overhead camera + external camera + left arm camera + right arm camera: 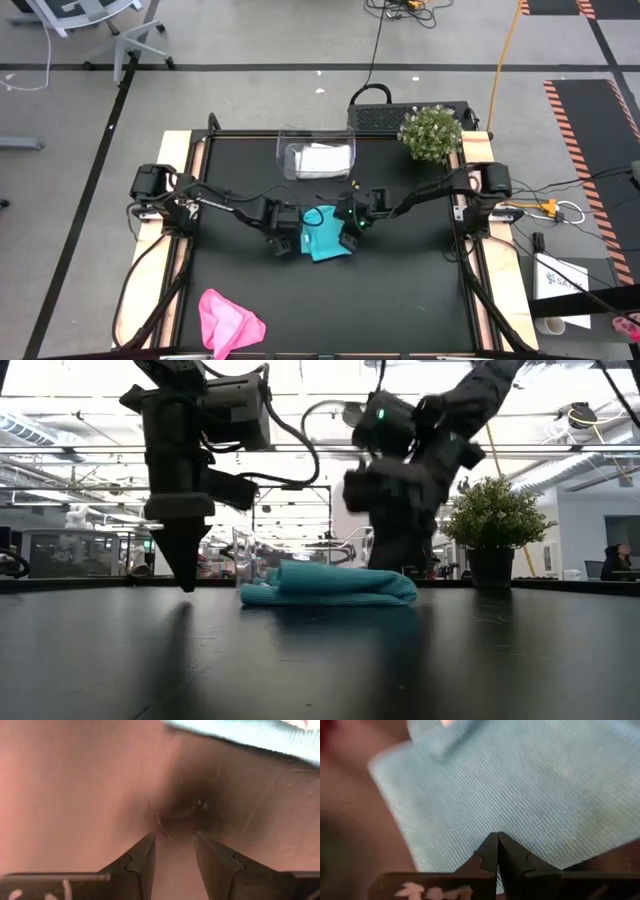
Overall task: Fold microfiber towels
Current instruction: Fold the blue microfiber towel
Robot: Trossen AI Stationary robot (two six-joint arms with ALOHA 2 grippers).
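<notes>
Your right gripper (497,836), fingers pressed shut with nothing visibly between them, sits right over the folded teal towel (325,232) at mid-table, while your left gripper (175,840), slightly parted and empty, hovers over bare table just beside the towel's left edge.

The folded teal microfiber towel (324,233) lies at the middle of the black-topped table (400,300). The left gripper (281,243) stands just beside it on its left, the right gripper (349,240) at its right edge. Behind it, at the table's far edge, stands a clear plastic tub (316,153) with the pale grey-white microfiber towel (322,159) inside. A small potted green plant (431,133) stands at the far right corner. The crumpled bright pink microfiber towel (228,322) lies at the near left edge.
</notes>
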